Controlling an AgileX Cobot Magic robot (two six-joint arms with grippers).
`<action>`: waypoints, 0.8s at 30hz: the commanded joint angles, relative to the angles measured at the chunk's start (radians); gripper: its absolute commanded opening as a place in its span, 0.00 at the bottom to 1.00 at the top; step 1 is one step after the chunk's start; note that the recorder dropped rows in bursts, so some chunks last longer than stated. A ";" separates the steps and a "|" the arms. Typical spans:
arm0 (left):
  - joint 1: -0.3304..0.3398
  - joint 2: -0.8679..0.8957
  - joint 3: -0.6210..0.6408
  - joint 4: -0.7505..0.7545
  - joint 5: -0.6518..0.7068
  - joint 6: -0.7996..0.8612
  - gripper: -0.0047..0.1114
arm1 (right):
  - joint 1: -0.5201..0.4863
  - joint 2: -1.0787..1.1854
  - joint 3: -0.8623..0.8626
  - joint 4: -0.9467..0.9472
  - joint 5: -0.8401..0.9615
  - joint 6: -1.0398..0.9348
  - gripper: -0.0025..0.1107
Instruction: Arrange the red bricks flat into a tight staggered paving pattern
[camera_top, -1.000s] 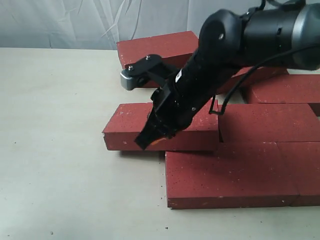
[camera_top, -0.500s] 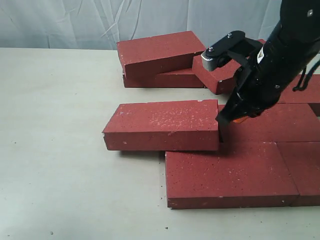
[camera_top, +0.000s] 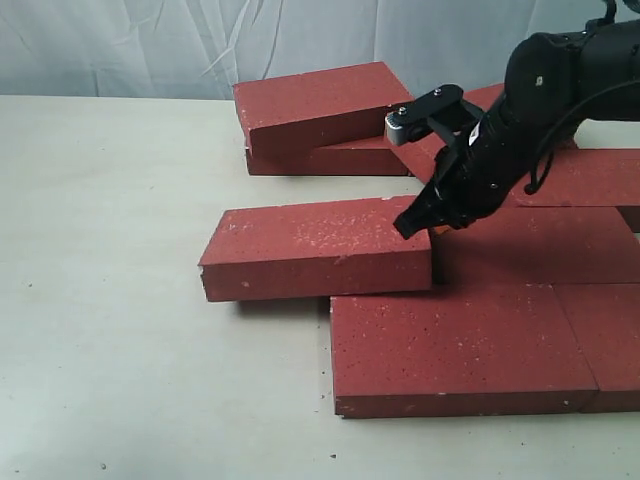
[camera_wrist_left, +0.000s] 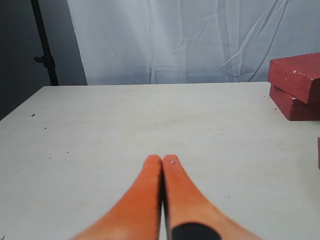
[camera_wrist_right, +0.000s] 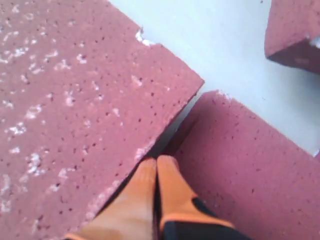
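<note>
Several red bricks (camera_top: 470, 345) lie paved at four o'clock; the right gripper (camera_top: 412, 228), pressed together, touches one crooked brick (camera_top: 315, 245); the twelve-o'clock pile (camera_top: 315, 105) waits.

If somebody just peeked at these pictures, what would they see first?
Probably the big black arm on the right, poking its shut orange claw down at the end of one red brick that sticks out to the left of the paved rows. Behind it, more bricks lie piled at the back of the pale table.
</note>
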 joint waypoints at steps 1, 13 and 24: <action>0.000 -0.005 0.001 0.002 -0.007 -0.005 0.04 | -0.004 0.031 -0.030 0.004 -0.019 -0.010 0.02; 0.000 -0.005 0.001 0.002 -0.007 -0.005 0.04 | -0.004 0.015 -0.107 0.001 -0.092 -0.008 0.02; 0.000 -0.005 0.001 0.002 -0.007 -0.005 0.04 | 0.149 -0.018 -0.182 0.310 0.376 -0.374 0.02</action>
